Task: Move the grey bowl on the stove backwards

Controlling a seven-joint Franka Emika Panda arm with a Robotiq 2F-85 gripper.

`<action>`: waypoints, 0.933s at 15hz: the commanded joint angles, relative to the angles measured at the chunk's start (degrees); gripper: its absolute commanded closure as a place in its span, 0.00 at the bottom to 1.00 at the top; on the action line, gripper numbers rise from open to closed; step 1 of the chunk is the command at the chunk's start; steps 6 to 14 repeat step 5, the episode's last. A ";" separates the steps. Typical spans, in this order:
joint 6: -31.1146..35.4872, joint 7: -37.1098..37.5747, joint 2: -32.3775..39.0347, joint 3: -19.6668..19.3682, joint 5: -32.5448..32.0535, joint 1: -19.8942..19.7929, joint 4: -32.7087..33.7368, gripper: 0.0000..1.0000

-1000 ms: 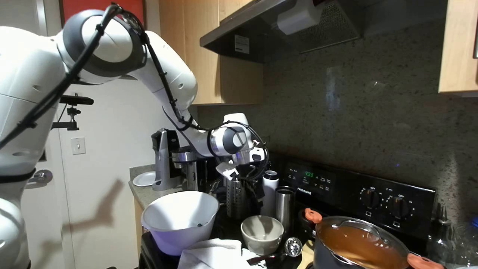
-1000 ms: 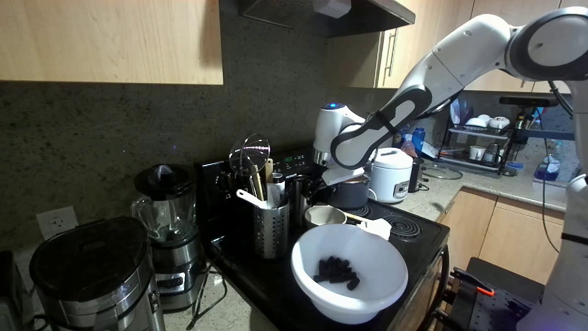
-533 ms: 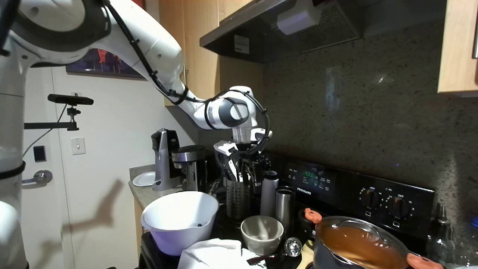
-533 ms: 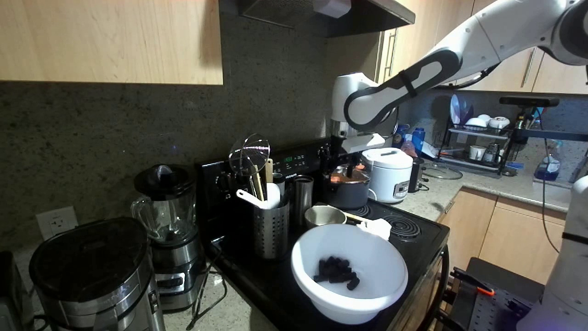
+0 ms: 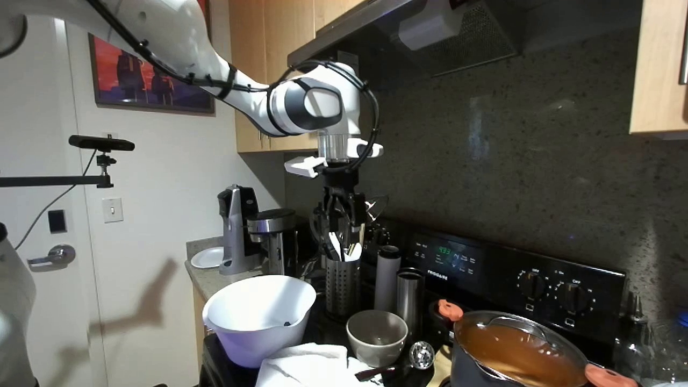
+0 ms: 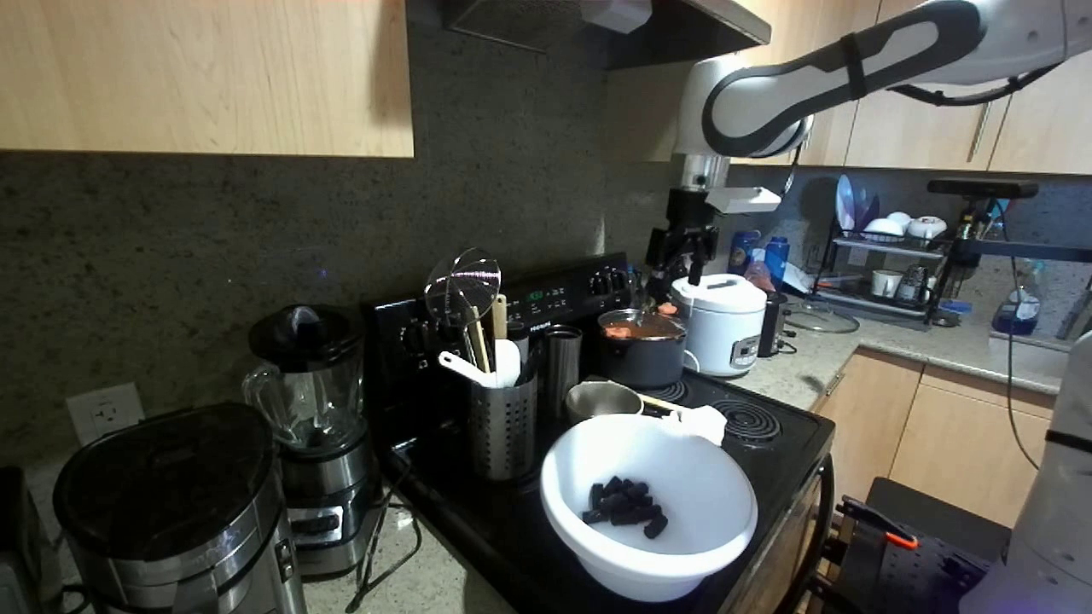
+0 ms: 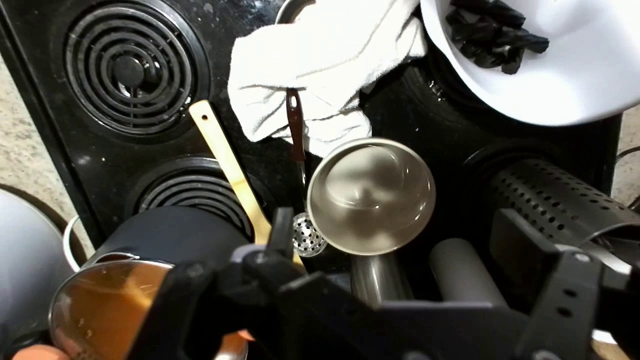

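In an exterior view the white bowl [image 6: 704,482] partly hides the grey bowl [image 6: 602,399] — end effector [image 7: 400,232] with jaws apart.

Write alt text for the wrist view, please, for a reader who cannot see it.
A small grey bowl sits on a black stove, seen from above, beyond the robot's open tool. Toward the top lie a white cloth and a large white bowl holding dark pieces; a dark pot is at lower left.

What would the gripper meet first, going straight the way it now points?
Probably the grey bowl: the gripper points down, and the wrist view shows the bowl ahead of its open jaws. Depth is unclear, though.
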 commanded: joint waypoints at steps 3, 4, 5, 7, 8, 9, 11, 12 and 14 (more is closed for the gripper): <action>-2.63 -1.25 -3.74 1.46 0.21 -1.91 -1.16 0.00; -2.72 -1.26 -4.14 1.49 0.21 -1.92 -1.40 0.00; -2.72 -1.26 -4.22 1.51 0.21 -1.91 -1.58 0.00; -2.72 -1.26 -4.22 1.51 0.21 -1.91 -1.58 0.00; -2.72 -1.26 -4.22 1.51 0.21 -1.91 -1.58 0.00; -2.72 -1.26 -4.22 1.51 0.21 -1.91 -1.58 0.00; -2.72 -1.26 -4.22 1.51 0.21 -1.91 -1.58 0.00; -2.72 -1.26 -4.22 1.51 0.21 -1.91 -1.58 0.00; -2.72 -1.26 -4.22 1.51 0.21 -1.91 -1.58 0.00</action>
